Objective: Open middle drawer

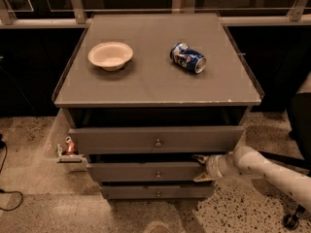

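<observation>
The grey cabinet has three stacked drawer fronts. The middle drawer (141,172) is a shallow wide grey front with a small round knob (158,174) at its centre. It stands out a little from the cabinet. My gripper (200,168) comes in from the right on a white arm (262,169) and sits at the right end of the middle drawer front. One finger is above the drawer's top edge and one below, at its right corner. The top drawer (155,140) stands out further than the middle one.
On the cabinet top (155,81) lie a white bowl (110,55) and a blue soda can (187,58) on its side. A small side shelf with a red item (69,147) hangs at the cabinet's left. The lowest drawer (156,192) is below. A black chair (299,125) stands at right.
</observation>
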